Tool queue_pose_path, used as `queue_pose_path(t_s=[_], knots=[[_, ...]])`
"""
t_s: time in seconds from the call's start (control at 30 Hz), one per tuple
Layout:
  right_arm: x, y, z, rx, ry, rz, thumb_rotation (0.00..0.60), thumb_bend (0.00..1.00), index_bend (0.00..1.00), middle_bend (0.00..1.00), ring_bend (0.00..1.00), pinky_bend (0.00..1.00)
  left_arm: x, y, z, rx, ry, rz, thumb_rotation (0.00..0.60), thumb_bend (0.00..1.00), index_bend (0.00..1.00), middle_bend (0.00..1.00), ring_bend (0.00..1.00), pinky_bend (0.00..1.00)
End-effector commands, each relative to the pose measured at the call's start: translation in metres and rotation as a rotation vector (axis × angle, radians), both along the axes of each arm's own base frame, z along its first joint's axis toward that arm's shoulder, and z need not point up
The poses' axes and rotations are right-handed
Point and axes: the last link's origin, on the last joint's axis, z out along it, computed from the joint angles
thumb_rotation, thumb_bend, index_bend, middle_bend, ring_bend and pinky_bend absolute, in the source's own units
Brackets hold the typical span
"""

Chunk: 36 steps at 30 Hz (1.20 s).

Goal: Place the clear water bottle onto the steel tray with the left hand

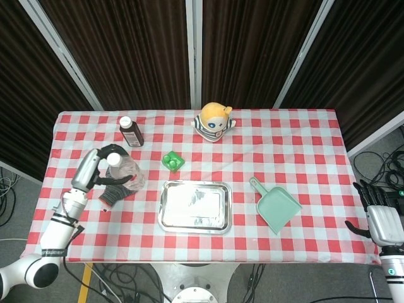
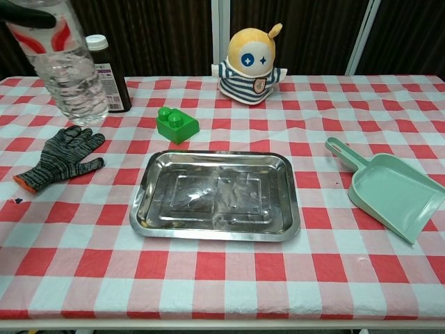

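I see the table with its red and white checked cloth. The steel tray lies near the middle of the near side, with nothing on it. My left arm reaches in from the near left corner, and my left hand grips the clear water bottle around its upper part. The bottle is almost upright, lifted above the far left area, left of the tray and well apart from it. Below it lies a grey knitted glove. My right hand hangs off the near right edge of the table, its fingers spread and holding nothing.
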Motion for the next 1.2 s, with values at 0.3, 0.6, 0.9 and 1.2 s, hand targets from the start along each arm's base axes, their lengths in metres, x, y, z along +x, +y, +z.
queue_pose_path(t_s=[0.3, 0.6, 0.9, 1.2], knots=[[0.001, 0.0, -0.002, 0.011, -0.003, 0.005, 0.6, 0.12, 0.0, 0.0, 0.0, 0.0, 0.005, -0.01, -0.011, -0.015, -0.035, 0.002, 0.6, 0.25, 0.58, 0.64, 0.51, 0.56], [0.001, 0.001, 0.0, 0.001, -0.004, 0.004, 0.6, 0.12, 0.0, 0.0, 0.0, 0.0, 0.047, -0.015, -0.087, -0.128, -0.106, -0.076, 0.6, 0.25, 0.57, 0.64, 0.51, 0.56], [0.0, -0.001, 0.003, -0.01, -0.011, -0.003, 0.6, 0.12, 0.0, 0.0, 0.0, 0.0, 0.064, -0.028, -0.139, -0.096, -0.064, -0.169, 0.6, 0.25, 0.57, 0.64, 0.51, 0.55], [-0.001, -0.001, 0.005, -0.008, -0.017, -0.005, 0.6, 0.12, 0.0, 0.0, 0.0, 0.0, 0.053, -0.034, -0.16, -0.09, 0.005, -0.221, 0.6, 0.25, 0.57, 0.64, 0.51, 0.55]])
